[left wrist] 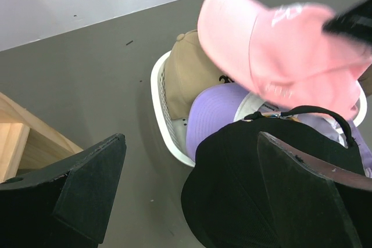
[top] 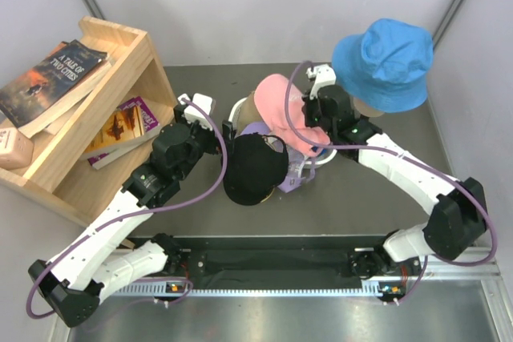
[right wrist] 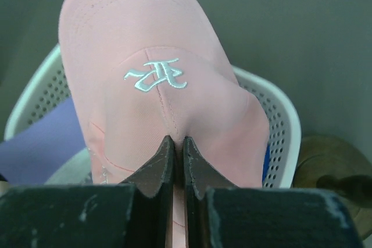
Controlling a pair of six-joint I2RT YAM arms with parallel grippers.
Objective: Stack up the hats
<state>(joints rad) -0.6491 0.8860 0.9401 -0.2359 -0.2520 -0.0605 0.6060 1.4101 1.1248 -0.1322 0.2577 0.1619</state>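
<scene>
Now right fingers (right wrist: pixel 174 161) pinched on pink cap (right wrist: pixel 145 85), left fingers (left wrist: pixel 192 196) spread wide

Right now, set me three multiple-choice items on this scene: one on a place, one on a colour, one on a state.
1. Where do the books sit?
A. In the wooden rack at the left
B. In the white basket
C. Under the blue hat

2. What colour is the cap held by the right pincer?
A. Tan
B. Pink
C. Black

3. How is the left pincer?
A. Shut on the black cap
B. Shut on nothing
C. Open

Key: 1 A, the books lean in the wooden rack. 2 B, the fingers pinch the pink cap. 3 C, its fingers stand wide apart beside the black cap.
</scene>
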